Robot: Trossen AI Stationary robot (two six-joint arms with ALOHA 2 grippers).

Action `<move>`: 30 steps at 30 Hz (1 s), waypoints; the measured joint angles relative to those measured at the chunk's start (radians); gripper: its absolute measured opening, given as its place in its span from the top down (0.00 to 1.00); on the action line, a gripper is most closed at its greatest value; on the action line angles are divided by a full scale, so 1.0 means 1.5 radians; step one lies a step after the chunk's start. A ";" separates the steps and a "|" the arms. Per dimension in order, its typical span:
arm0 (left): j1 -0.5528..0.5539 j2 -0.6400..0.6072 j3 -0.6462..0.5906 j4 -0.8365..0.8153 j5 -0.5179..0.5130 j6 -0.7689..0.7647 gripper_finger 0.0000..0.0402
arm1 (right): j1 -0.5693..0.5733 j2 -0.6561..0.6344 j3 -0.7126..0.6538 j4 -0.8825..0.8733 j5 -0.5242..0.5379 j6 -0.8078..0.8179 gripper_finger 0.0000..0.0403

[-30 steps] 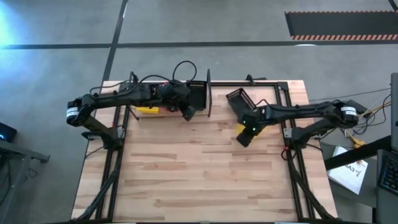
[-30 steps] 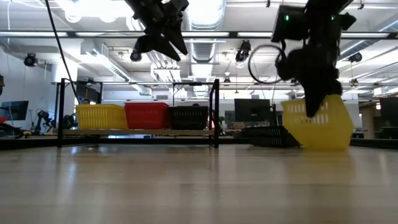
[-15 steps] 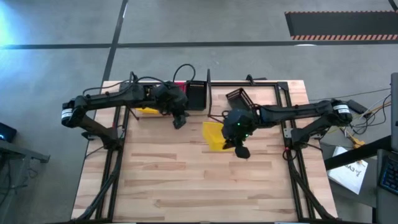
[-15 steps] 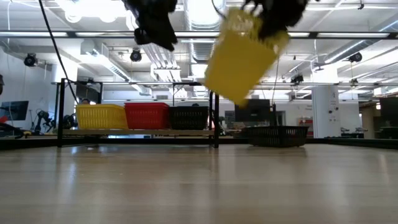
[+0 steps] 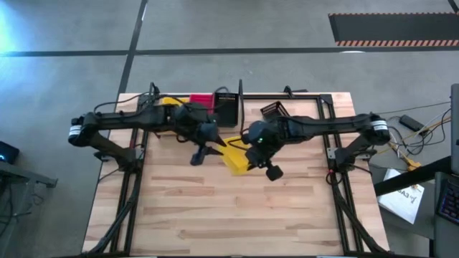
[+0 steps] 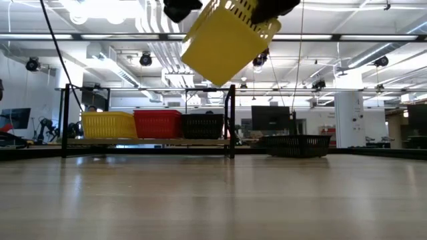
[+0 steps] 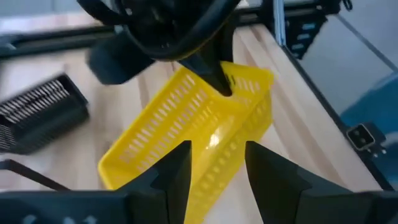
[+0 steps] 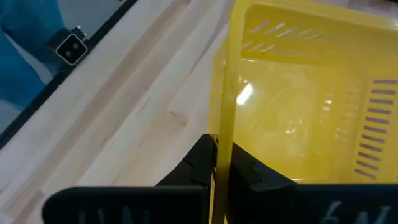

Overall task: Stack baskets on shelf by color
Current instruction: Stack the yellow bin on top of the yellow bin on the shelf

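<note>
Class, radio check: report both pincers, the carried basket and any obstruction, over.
Right pincer shut on yellow basket, held tilted above the table. Left pincer open, facing that basket. Shelf holds yellow, red, black baskets. Path unobstructed.

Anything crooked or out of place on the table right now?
Two things. The yellow basket held by the right gripper hangs tilted in mid-air, clamped by one rim, with the left gripper open just in front of it. A black basket sits on the table beside the shelf, not on it.
</note>
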 joint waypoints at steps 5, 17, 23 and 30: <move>0.000 0.038 -0.002 -0.022 0.025 0.003 0.61 | 0.001 0.018 0.022 -0.002 0.020 -0.016 0.98; 0.000 0.041 -0.036 -0.039 0.033 -0.001 0.55 | 0.001 0.015 0.027 -0.004 0.033 -0.030 0.98; 0.000 0.042 -0.045 -0.058 0.071 -0.001 0.69 | 0.002 0.015 0.027 0.003 0.044 -0.045 0.98; 0.000 0.045 -0.051 -0.064 0.146 -0.001 0.93 | 0.002 0.029 0.026 0.061 0.048 -0.062 0.96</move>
